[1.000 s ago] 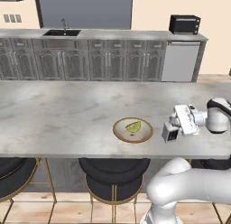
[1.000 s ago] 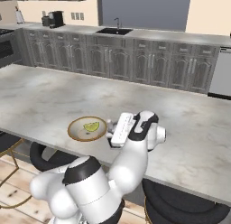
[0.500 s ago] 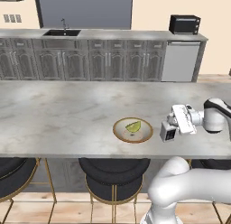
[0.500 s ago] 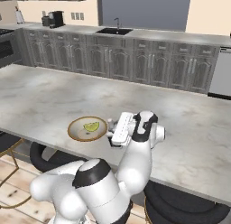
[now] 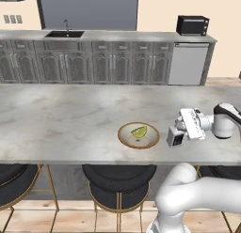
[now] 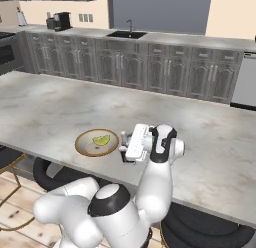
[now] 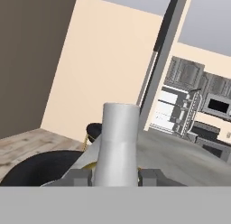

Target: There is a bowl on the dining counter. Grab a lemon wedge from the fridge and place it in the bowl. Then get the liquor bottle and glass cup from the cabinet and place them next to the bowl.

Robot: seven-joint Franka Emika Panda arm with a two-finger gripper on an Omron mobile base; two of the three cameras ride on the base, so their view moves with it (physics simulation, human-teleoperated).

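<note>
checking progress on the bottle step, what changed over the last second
The gripper, with its jaws closed on the liquor bottle, barely moved; it still holds the bottle in the air beside the bowl. Nothing was let go. The bowl and the lemon wedge in it stayed put, and the base did not move.

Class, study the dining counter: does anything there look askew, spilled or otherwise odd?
Nothing is spilled. The lemon wedge lies in the bowl. The one oddity: the liquor bottle, gripped in the hand beside the bowl, seems tilted rather than upright.
</note>
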